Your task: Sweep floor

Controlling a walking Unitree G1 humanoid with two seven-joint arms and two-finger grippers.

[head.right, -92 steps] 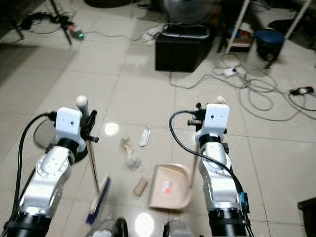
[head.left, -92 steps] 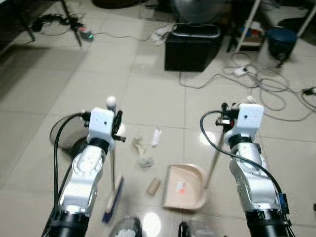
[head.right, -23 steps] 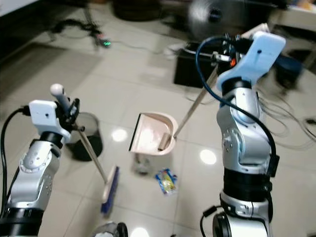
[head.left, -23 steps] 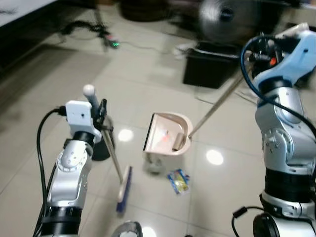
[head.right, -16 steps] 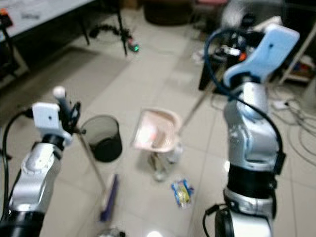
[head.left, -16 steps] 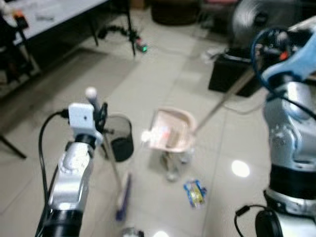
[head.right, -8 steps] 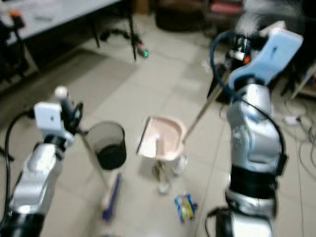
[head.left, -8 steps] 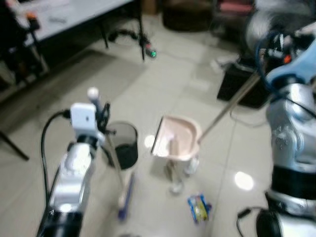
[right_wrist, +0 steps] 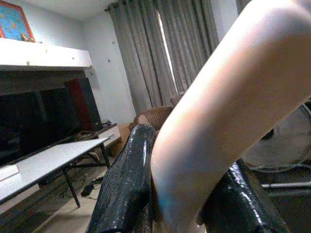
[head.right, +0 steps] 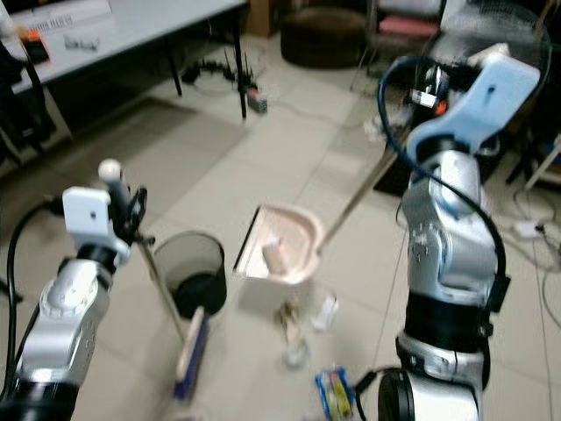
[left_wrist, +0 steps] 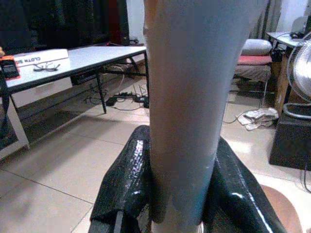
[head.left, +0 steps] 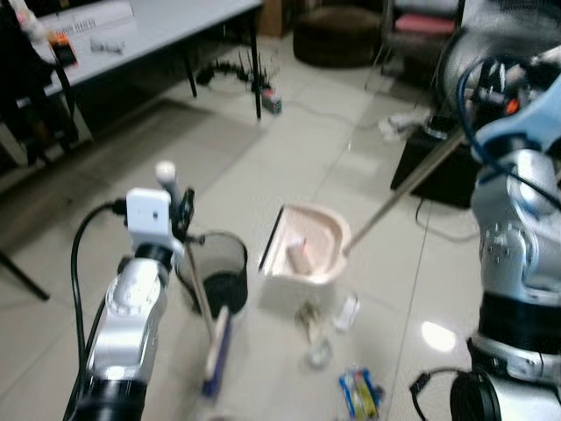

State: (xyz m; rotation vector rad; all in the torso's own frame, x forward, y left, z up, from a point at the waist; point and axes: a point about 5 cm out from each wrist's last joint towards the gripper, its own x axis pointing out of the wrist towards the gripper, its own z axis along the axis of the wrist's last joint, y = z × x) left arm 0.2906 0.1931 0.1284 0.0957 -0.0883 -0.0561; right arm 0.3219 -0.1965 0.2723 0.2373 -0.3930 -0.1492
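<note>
Presently we hold pink dustpan (head.left: 308, 247) aloft beside black bin (head.left: 216, 272), right pincer (right_wrist: 180, 194) clamped on its stiff pole. Left pincer (left_wrist: 180, 194) clamps broom (head.left: 210, 338) handle, brush on floor. Load looks light, loose; tilt gently.

Dustpan (head.left: 305, 253) hangs beside bin (head.left: 216, 276); litter (head.left: 329, 322) below.

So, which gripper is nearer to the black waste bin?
Left. The left gripper grips the broom beside the bin; the right gripper holds the dustpan handle, farther off.
</note>
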